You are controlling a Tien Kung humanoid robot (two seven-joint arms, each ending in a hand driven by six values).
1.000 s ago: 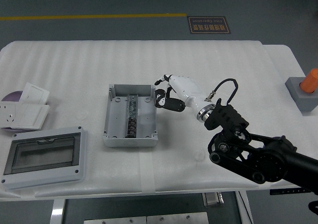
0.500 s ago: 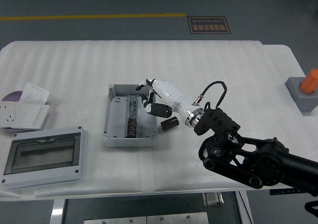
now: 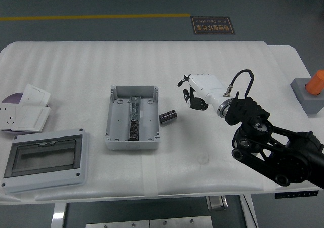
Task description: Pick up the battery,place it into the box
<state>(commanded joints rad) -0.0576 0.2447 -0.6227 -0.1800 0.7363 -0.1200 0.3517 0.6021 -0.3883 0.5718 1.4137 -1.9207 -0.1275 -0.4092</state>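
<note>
Head view showed the white table (image 3: 76, 66) carrying everything. Using the open grey box (image 3: 132, 118) as landmark: a lidded enclosure with a clear window (image 3: 44, 160) lay to its lower left, white socket plates (image 3: 25, 114) further left. The right hand (image 3: 195, 92) hovered to the right of the box, fingers loosely curled and gripping nothing. The small black battery (image 3: 168, 117) lay on the table just outside the box's right wall, between box and hand, apart from the fingers.

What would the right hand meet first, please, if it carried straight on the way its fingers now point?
Probably nothing: the right hand points left and slightly away, passing beyond the battery and the box; only bare table lies ahead.
</note>
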